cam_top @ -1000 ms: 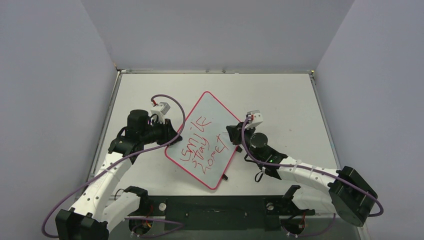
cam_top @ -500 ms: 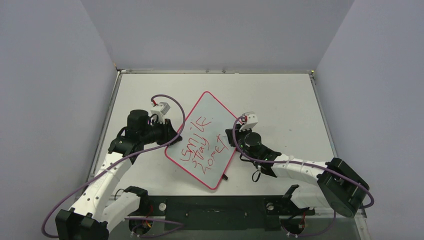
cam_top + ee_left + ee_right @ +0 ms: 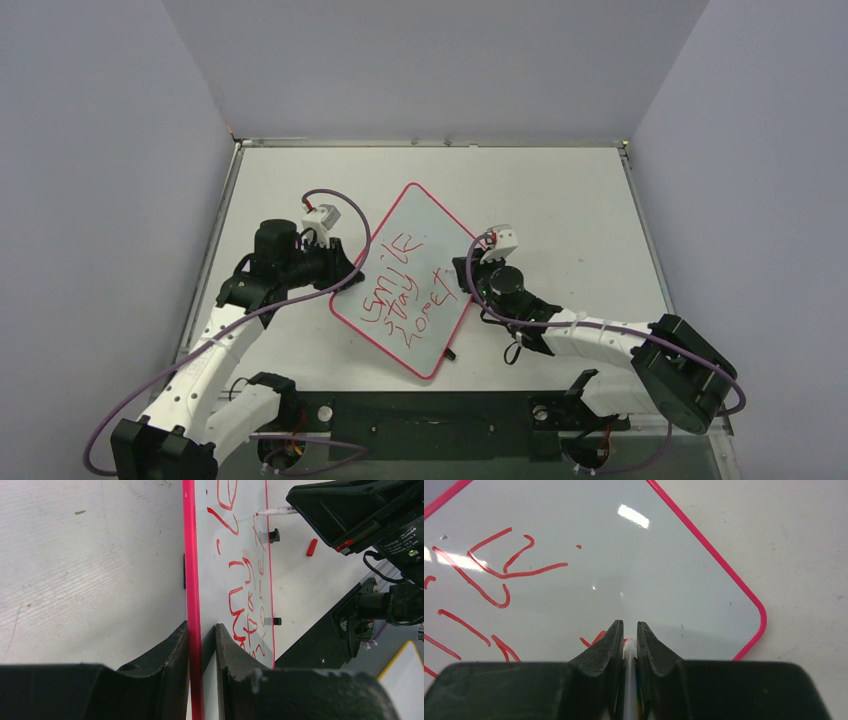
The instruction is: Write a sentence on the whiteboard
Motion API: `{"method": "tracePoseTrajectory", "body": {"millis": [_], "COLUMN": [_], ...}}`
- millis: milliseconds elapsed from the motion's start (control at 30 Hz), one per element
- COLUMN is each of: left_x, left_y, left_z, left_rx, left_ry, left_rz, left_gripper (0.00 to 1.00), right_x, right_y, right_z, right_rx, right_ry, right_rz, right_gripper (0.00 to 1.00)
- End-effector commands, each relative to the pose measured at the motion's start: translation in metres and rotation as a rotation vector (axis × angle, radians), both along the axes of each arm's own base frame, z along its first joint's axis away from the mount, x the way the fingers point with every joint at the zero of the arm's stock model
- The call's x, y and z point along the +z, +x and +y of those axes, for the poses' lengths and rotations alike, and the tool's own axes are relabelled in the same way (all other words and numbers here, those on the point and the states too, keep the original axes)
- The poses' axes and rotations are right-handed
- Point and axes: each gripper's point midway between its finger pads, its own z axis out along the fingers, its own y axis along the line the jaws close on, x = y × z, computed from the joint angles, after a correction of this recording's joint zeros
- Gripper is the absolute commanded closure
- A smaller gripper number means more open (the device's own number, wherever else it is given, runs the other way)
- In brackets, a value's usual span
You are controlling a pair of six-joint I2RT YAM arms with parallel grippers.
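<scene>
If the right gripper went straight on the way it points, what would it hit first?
The whiteboard. The right gripper is shut on a marker aimed at the board's surface beside the red lettering, so the marker tip would meet it first; whether it already touches is unclear.

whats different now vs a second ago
The right gripper shifted slightly left toward the whiteboard, its arm drawing in behind it, mostly in the first half second. It stays shut on the marker, whose tip is on the board near its right edge. Unchanged: the left gripper still clamps the board's edge, and the board and the sentence look the same.
</scene>
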Motion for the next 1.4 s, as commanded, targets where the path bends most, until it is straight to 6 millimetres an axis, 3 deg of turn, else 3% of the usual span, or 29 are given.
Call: {"method": "tracePoseTrajectory", "body": {"millis": [0,333,867,1367], "left_x": [0.010,0.011,0.011,0.010], "left_y": [0.008,0.008,0.007,0.008], "left_z": [0.002,0.001,0.000,0.001], "left_rx": [-0.020,-0.021,-0.028,-0.027], "left_ry": [0.022,0.021,0.017,0.019], "left_rz": [-0.100,-0.100,-0.101,-0.098], "left_gripper": [1.00,1.00,1.00,1.00], "right_x": [-0.023,-0.030,0.004,0.013], "right_y": [-0.004,-0.005,0.020,0.025], "right_z": [-0.011,-0.021,0.005,0.016], "right_rx": [-0.024,-0.052,-0.039,-0.020], "right_ry": [-0.036,-0.052,-0.013,0.018], "right_rz": [0.039,0.052,0.007,-0.005], "right_gripper": [1.00,1.00,1.00,1.00]}}
